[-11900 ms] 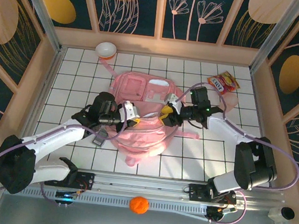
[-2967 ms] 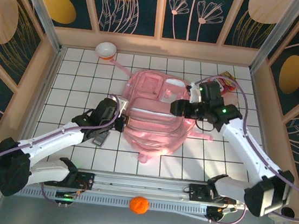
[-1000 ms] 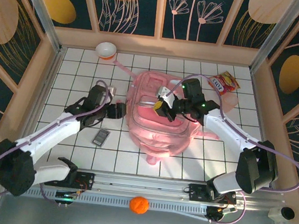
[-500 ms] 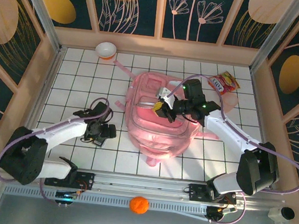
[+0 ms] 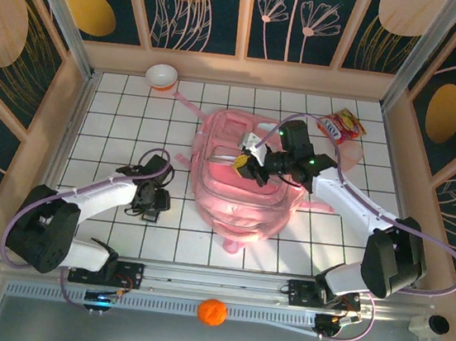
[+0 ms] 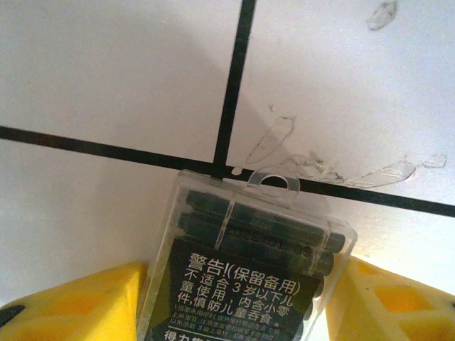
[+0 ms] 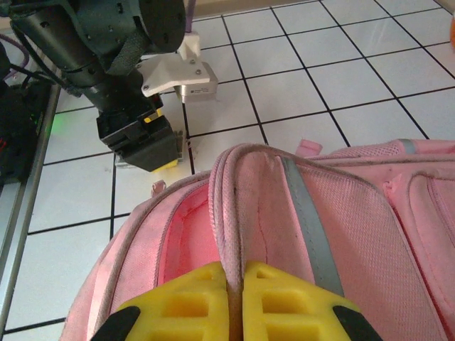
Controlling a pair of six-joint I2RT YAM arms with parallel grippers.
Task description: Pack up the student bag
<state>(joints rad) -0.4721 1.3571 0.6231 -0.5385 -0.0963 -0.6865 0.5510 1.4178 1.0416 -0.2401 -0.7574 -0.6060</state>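
Evidently the packing has hardly begun. My right gripper [image 7: 234,273] is clamped on the rim of the student bag [image 5: 241,197], which lies mid-table with a pocket held open. My left gripper [image 5: 154,201] straddles a clear refill case [image 6: 249,263] on the tiles nearby. Whether those fingers press it, I cannot tell.

Having left the student bag [image 5: 240,207], the left gripper [image 5: 155,201] now straddles the clear case [image 6: 249,266] on the table [image 6: 106,71], fingers [image 6: 75,304] either side.
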